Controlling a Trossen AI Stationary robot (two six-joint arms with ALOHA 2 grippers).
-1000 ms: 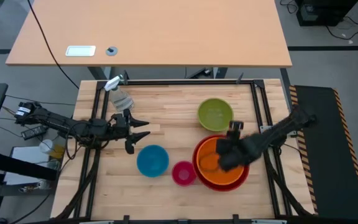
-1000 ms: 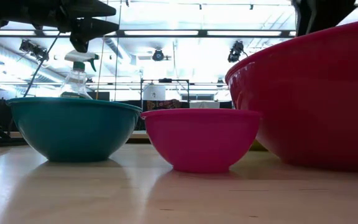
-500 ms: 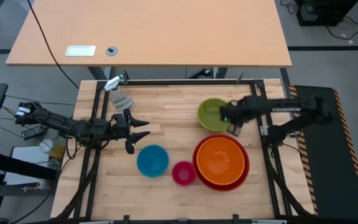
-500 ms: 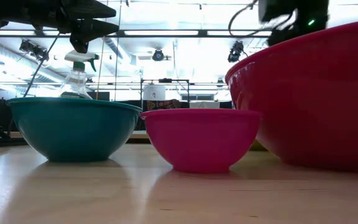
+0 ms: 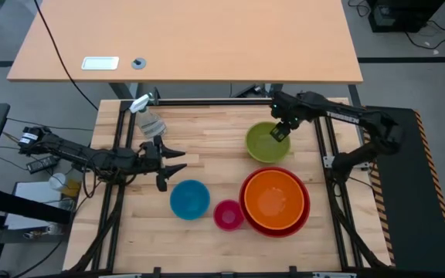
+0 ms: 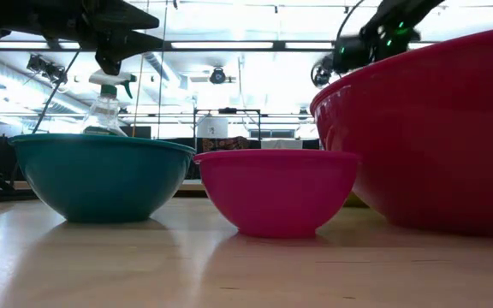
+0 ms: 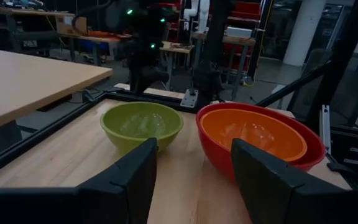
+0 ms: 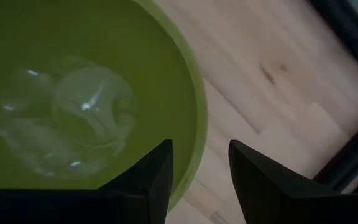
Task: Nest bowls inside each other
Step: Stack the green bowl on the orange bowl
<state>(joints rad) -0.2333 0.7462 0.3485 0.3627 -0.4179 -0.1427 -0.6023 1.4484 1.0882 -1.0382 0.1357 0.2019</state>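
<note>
The green bowl [image 5: 267,143] rests on its base on the wooden table at the far right. Nearer, the orange bowl [image 5: 275,197] sits nested in the red bowl [image 5: 298,222]. The blue bowl [image 5: 189,198] and the pink bowl [image 5: 228,214] stand side by side at the near middle. My right gripper [image 5: 279,133] hangs open over the green bowl's far right rim [image 8: 194,155], pointing down, one finger over the inside and one over the outside, touching nothing. My left gripper [image 5: 174,161] waits open and level at the left, facing the bowls [image 7: 194,180].
A clear spray bottle [image 5: 147,116] stands at the far left corner, behind my left gripper. A black frame rail [image 5: 230,102] borders the table top. Bare wood lies between the green bowl and the blue bowl.
My right gripper has swung from above the orange bowl toward the table's far edge, turning as it went, and now hangs over the green bowl's rim. The orange bowl has stayed in the red bowl. No bowl has moved.
</note>
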